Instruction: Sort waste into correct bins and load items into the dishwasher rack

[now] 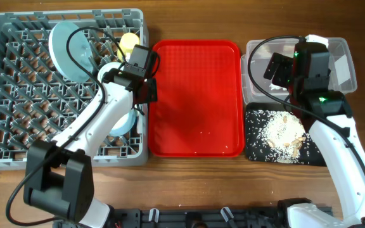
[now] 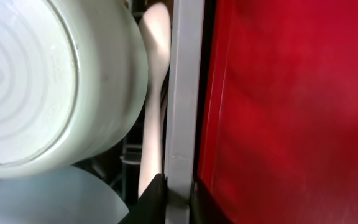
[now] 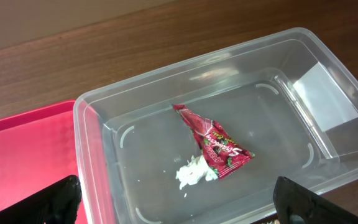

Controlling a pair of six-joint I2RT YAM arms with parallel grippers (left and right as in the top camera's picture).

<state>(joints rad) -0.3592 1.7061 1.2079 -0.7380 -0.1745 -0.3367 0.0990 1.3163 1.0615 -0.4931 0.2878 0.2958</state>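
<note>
White plastic spoon [image 2: 154, 81]: smooth, slim, rounded at its far end. It was found inside the dishwasher rack [image 2: 182, 93], between the grey wall and a glossy mint bowl [image 2: 55, 81]. Its long axis lay along that wall, handle end toward the left gripper [image 1: 146, 88], the nearer arm. Whether those jaws gripped the handle could not be told. The right gripper [image 3: 179, 202] was held spread wide above the clear tub [image 3: 98, 124], where the crinkled wrapper [image 3: 213, 143] and tissue [image 3: 191, 174] lay.

Open lane over the red tray [image 1: 195, 95], between rack [image 1: 18, 95] and tub [image 1: 338, 42].
Rack's right edge is crowded (upright plate [image 1: 68, 50], mint bowl [image 2: 55, 87], spoon [image 2: 154, 81], left arm [image 1: 100, 117] across it); right arm [image 1: 334, 126] overhangs the tub.
</note>
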